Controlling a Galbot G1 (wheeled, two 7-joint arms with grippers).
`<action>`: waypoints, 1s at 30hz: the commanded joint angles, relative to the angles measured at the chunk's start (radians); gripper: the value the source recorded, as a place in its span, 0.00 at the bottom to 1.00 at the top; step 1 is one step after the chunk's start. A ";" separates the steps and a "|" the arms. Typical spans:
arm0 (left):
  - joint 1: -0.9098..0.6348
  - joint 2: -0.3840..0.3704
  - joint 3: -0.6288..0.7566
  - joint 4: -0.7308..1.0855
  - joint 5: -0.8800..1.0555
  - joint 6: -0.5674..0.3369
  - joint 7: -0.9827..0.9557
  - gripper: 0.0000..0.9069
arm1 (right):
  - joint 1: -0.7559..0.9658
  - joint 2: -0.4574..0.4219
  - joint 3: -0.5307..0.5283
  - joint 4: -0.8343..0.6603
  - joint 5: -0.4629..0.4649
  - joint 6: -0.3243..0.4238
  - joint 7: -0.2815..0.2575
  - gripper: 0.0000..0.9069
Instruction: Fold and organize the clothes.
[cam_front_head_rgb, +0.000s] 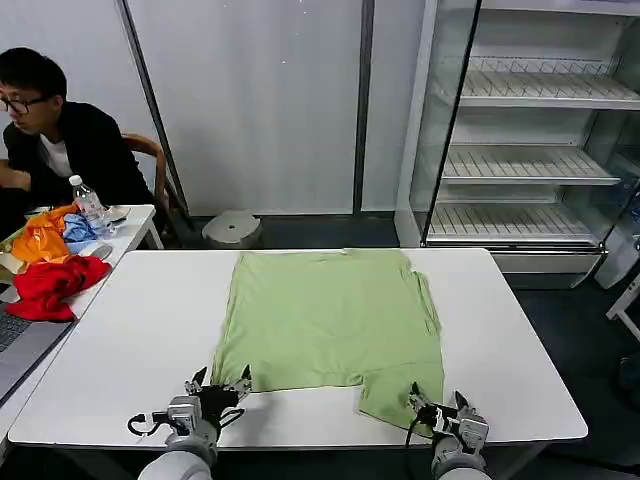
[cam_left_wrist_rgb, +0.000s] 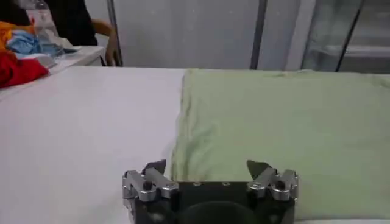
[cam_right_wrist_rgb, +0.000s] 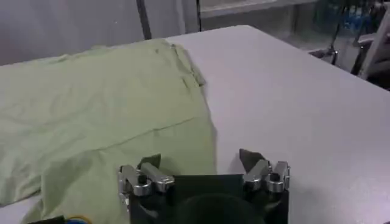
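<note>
Ahead of your 2 spread, empty claws, left gripper (cam_front_head_rgb: 218, 383) and right gripper (cam_front_head_rgb: 437, 402), the shirt (cam_front_head_rgb: 335, 318) lies sideways, a side edge and sleeve closest to both.

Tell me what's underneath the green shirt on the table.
The green shirt lies flat on the white table, which shows bare to its left and right. Nothing bulges beneath, though the surface it covers is hidden.

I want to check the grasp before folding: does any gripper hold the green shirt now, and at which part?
Nothing is held. The left gripper and right gripper are both open at the near edge of the green shirt, jaws apart with no cloth between them.
</note>
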 joint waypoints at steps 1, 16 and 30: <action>-0.007 0.008 0.005 0.020 -0.003 0.000 0.001 1.00 | -0.004 -0.014 -0.024 -0.029 -0.039 -0.009 0.014 1.00; -0.011 0.019 -0.013 0.021 -0.014 0.000 0.003 1.00 | 0.007 -0.028 -0.072 -0.050 -0.097 -0.010 0.021 1.00; -0.019 0.020 -0.002 0.041 -0.015 0.002 0.010 1.00 | 0.003 -0.015 -0.063 -0.046 -0.076 -0.009 0.017 1.00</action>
